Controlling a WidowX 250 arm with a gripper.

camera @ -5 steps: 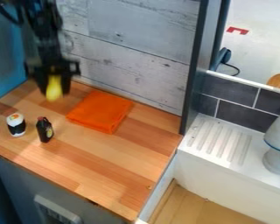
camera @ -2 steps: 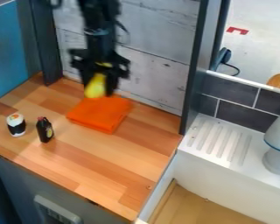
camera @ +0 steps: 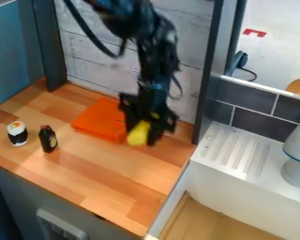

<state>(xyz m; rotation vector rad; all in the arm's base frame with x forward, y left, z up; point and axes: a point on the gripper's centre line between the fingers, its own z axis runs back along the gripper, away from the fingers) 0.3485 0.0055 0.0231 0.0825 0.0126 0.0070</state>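
Observation:
The gripper (camera: 142, 132) hangs over the right part of the wooden counter, just right of the orange folded cloth (camera: 101, 119), and is shut on a yellow object (camera: 138, 134). The yellow object sticks out below the fingers, partly covered by them; its exact kind is hard to tell. Part of the cloth's right side lies behind the gripper. On the left of the counter stand a dark bottle with a red cap (camera: 48, 139) and a small black-and-white sushi-like toy (camera: 17, 133).
The wooden counter (camera: 96, 173) ends at the right against a white sink unit (camera: 234, 152) with a ridged drainboard. A grey-white object (camera: 296, 164) stands at the right edge. A dark post (camera: 207, 75) rises behind the counter's right corner.
The arm has moved right and lower in the view, carrying the yellow object from above the back left, past the cloth, to its right. Cloth, bottle and sushi-like toy are unmoved.

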